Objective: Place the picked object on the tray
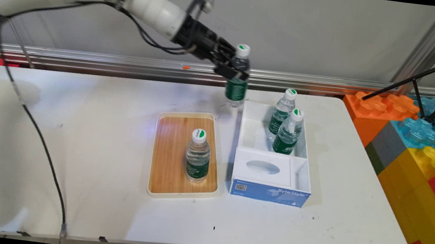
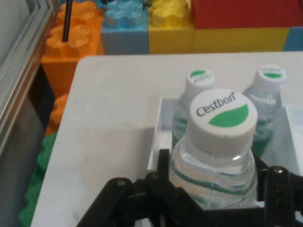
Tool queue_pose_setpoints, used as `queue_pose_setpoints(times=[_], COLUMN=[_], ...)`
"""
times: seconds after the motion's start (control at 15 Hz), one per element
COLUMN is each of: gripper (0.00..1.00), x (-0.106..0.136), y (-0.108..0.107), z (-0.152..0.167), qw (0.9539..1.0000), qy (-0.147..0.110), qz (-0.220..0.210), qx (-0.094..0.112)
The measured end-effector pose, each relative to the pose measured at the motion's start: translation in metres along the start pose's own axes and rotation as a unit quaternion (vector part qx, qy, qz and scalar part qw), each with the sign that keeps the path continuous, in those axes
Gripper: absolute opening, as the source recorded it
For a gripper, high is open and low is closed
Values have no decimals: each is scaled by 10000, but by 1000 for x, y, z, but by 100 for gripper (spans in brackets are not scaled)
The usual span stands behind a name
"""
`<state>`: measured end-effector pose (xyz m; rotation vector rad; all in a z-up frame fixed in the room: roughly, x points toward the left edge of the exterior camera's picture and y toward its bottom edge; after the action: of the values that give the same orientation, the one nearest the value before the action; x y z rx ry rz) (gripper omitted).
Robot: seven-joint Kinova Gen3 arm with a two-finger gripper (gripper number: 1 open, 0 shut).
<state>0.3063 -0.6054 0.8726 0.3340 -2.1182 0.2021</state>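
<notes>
You see a white table (image 1: 79, 131) bearing a wooden tray (image 1: 169, 161) just beside a white-and-blue box (image 1: 270, 192).

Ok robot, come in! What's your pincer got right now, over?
Pincer shut on clear plastic water bottle with green label, lifted off table. White cardboard box just below, two more bottles inside. Nothing blocking.
</notes>
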Motion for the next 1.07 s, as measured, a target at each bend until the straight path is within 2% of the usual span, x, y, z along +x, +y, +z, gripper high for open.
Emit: queue_pose_setpoints(times=[0.2,0.47,0.73,1.07], gripper=[0,0,0,0], x=[-18,-47,-76,-118], y=[9,24,35,40], z=[-44,-75,-76,-45], qw=[9997,9996,9997,9998], qy=[-184,-248,-221,-194], qz=[-118,-78,26,9], qx=[60,55,62,70])
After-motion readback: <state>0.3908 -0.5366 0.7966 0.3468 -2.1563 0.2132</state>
